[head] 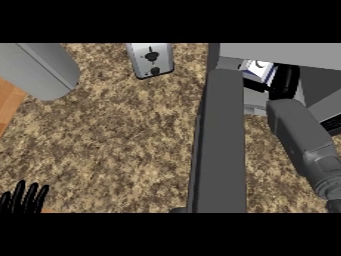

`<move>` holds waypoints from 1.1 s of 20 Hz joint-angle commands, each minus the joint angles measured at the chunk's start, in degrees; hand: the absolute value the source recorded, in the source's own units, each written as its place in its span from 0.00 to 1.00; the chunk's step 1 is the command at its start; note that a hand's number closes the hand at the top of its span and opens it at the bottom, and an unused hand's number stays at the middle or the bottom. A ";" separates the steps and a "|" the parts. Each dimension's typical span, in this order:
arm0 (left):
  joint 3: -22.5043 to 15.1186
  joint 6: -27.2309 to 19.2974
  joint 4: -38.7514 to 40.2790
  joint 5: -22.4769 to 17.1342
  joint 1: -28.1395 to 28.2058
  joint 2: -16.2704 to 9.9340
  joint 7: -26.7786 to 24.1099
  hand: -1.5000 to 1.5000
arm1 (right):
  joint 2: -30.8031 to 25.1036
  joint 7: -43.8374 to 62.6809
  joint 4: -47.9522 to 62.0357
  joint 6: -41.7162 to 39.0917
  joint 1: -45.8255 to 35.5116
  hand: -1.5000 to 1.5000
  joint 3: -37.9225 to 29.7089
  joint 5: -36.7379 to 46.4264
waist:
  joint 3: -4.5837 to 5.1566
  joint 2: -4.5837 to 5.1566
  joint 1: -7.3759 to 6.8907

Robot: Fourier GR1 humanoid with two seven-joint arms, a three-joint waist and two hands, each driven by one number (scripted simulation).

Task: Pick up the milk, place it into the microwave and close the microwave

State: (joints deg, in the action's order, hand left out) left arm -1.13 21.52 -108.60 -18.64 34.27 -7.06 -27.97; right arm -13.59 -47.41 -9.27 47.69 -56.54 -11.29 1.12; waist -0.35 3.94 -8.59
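Right arm reaching into the open microwave with the milk.

The open microwave door stands edge-on just left of the right hand, whose fingers are curled round the milk carton inside the cavity. The left hand rests at the lower left, fingers straight and apart.

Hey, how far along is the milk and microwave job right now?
Pickup looks done: the milk is off the counter, at the microwave opening. In hand: the right hand reaches into the opening beside the milk, though its fingers are hard to make out. Left: letting go, pulling the arm out and closing the microwave door, which stands open. The left hand rests open at the lower left edge.
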 commanded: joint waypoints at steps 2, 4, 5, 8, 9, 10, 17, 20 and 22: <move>0.90 0.57 1.52 -0.17 -1.97 -0.85 -0.07 0.00 | -0.22 -1.22 0.58 5.39 -1.46 1.00 -0.32 0.68 | 0.04 0.06 -0.16; 1.14 0.63 0.20 -0.09 -1.37 -1.15 -0.36 0.00 | -4.28 8.94 8.91 16.43 4.48 0.00 2.73 4.73 | 0.88 1.69 -1.07; 1.48 -0.15 -0.15 0.30 -2.18 -0.92 -0.46 0.00 | -4.77 12.38 8.98 17.84 7.40 0.00 2.42 4.40 | 0.91 2.48 -0.25; 0.26 0.36 1.22 0.68 -2.95 -0.79 0.10 0.00 | -3.25 18.13 9.13 22.21 6.17 0.00 6.34 8.28 | 0.64 1.63 -2.11; 0.32 0.60 0.25 0.53 -2.28 -1.10 0.20 0.00 | -4.45 19.56 9.16 21.73 6.72 0.00 6.97 8.92 | 0.45 1.74 -2.78; 0.28 0.08 0.88 1.18 -3.03 -0.90 0.22 0.00 | -3.27 21.61 9.18 23.64 6.52 0.00 7.81 9.76 | 0.50 1.66 -2.98; -0.65 0.21 2.04 1.61 -3.51 -0.33 0.27 0.00 | 1.14 14.24 8.39 5.17 -0.10 0.00 11.91 13.64 | -0.14 0.45 -2.75; -0.16 -0.20 2.58 2.32 -4.12 -0.54 0.06 0.00 | 2.91 14.91 8.71 4.54 -1.46 0.00 12.05 13.78 | -0.10 0.50 -2.70; -0.26 0.00 3.02 2.27 -3.87 -0.10 -0.79 0.00 | 3.78 13.99 7.85 3.27 -1.13 0.00 11.51 13.22 | -0.14 0.49 -2.53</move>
State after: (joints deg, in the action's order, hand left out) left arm -1.28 21.49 -106.31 -16.87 30.45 -7.48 -27.94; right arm -11.27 -32.94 -0.95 54.11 -57.03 0.16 14.30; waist -0.42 4.41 -11.16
